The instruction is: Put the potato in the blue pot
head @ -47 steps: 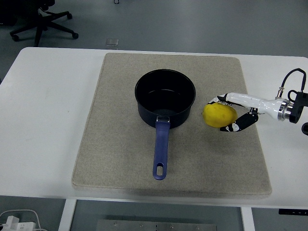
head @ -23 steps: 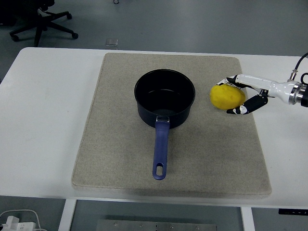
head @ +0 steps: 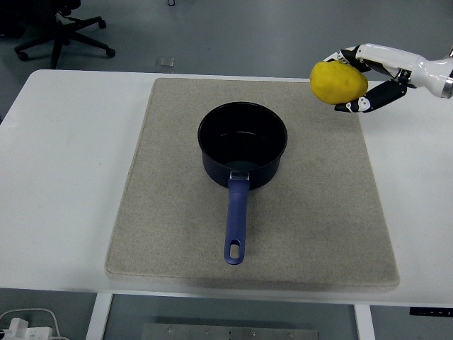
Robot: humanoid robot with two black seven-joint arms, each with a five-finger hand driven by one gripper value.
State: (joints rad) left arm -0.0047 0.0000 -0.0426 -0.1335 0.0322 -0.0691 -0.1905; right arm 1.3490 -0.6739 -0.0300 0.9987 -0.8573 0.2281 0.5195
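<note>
A yellow potato (head: 338,82) hangs in the air above the mat's far right corner, held by my right hand (head: 359,79), whose white and black fingers curl around it. The blue pot (head: 243,144) stands open and empty on the middle of the beige mat (head: 177,212), its long blue handle (head: 236,223) pointing toward the near edge. The potato is up and to the right of the pot's rim, well apart from it. My left hand is out of view.
The mat lies on a white table (head: 64,163). Beyond the far edge is grey floor with an office chair's base (head: 67,32) at the top left. A white power strip (head: 21,327) shows below the table's near left corner.
My right hand has lifted the potato off the mat and carried it up and toward the far right, from beside the pot's right wall to high above the mat's corner.
</note>
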